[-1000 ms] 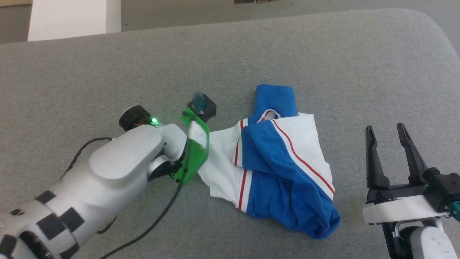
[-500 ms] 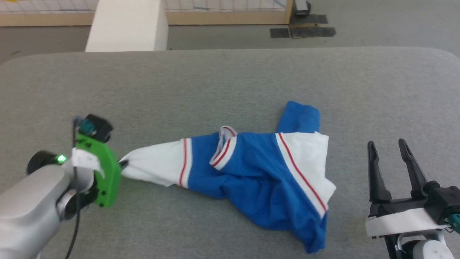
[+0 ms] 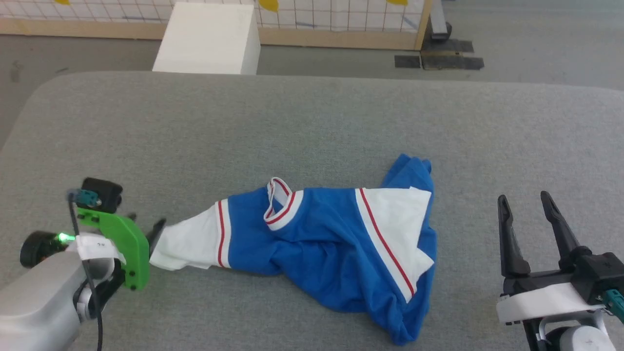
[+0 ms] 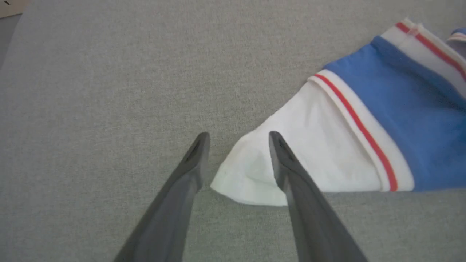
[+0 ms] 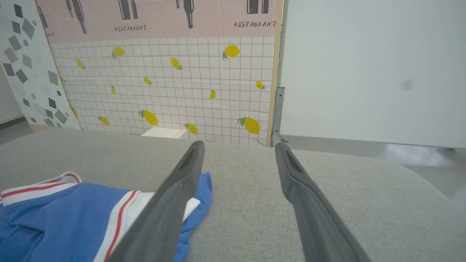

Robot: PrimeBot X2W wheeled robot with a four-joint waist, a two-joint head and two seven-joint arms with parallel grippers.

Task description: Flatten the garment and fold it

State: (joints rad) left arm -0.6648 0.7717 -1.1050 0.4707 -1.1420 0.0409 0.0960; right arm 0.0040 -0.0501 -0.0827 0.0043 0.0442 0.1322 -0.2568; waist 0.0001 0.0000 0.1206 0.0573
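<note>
Head view: the garment (image 3: 321,243), a royal-blue T-shirt with white, red-striped sleeves, lies crumpled on the grey padded surface (image 3: 312,122), toward its near edge; one white sleeve (image 3: 187,241) is stretched out to the robot's left and tapers to a point; the collar (image 3: 280,207) faces up; the other sleeve (image 3: 390,229) lies folded across the blue body; the hem end is bunched at the lower right. At the left, the left gripper (image 4: 239,135) has its fingers apart, straddling the tip of the outstretched sleeve, which rests on the surface unclamped; whether the finger overlapping the sleeve's edge touches it cannot be told. At the right, the right gripper (image 3: 523,196) has its fingers apart and empty, beside the garment and clear of it. Beyond the surface stand a white box (image 3: 204,39) and a tiled panel (image 5: 164,91) printed with lemons.
</note>
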